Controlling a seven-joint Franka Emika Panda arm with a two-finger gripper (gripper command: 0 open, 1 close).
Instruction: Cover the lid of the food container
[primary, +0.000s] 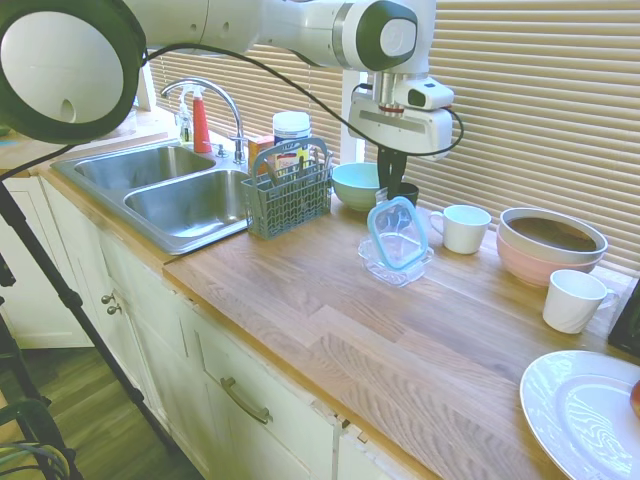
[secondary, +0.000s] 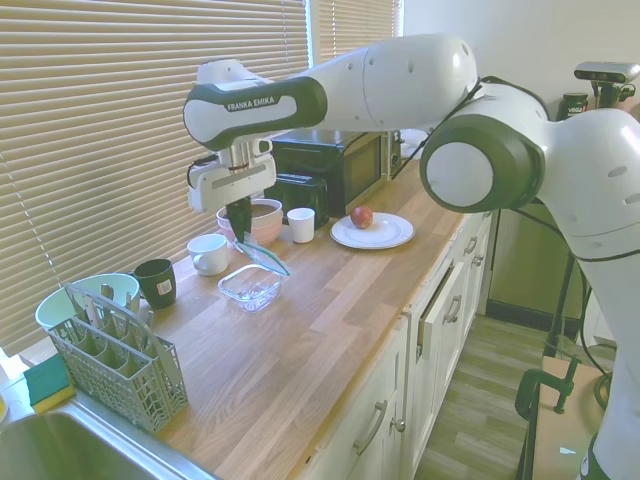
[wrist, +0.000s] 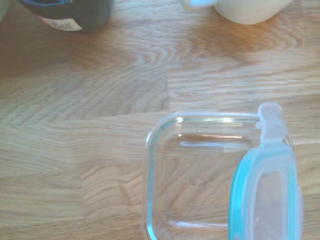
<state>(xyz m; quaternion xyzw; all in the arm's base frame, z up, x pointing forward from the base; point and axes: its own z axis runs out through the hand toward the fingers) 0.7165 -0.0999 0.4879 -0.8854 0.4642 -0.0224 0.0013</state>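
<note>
- Your wooden desk (primary: 330, 340) runs from the double steel sink (primary: 170, 190) along the blinds, and everything below stands on it.
- At the desk's far end you have a white plate (secondary: 372, 232) with a red apple (secondary: 362, 216) on it, in front of a black microwave (secondary: 335, 160).
- A grey cutlery basket (primary: 288, 192) sits just beside the sink, with a mint-green bowl (primary: 356, 184) behind it.
- A pink bowl (primary: 548, 245) stands near the blinds, nested with another bowl, with one white cup (primary: 464, 228) beside it and a second white cup (primary: 574, 300) in front of it.
- A dark cup (secondary: 156, 282) stands between the green bowl and the first white cup.
- The food container (primary: 395, 266) rests on the desk in front of those cups, open, well apart from the basket.
- The lid (primary: 398, 232) hangs tilted over the container, its upper edge raised and its lower edge down at or just above the container's rim; you cannot tell whether they touch.
- In the wrist view the lid (wrist: 265, 185) overlaps only one side of the container (wrist: 195, 175), leaving most of it uncovered.
- Your fingers (primary: 392, 172) are drawn narrow, pinching the lid's upper edge.
</note>
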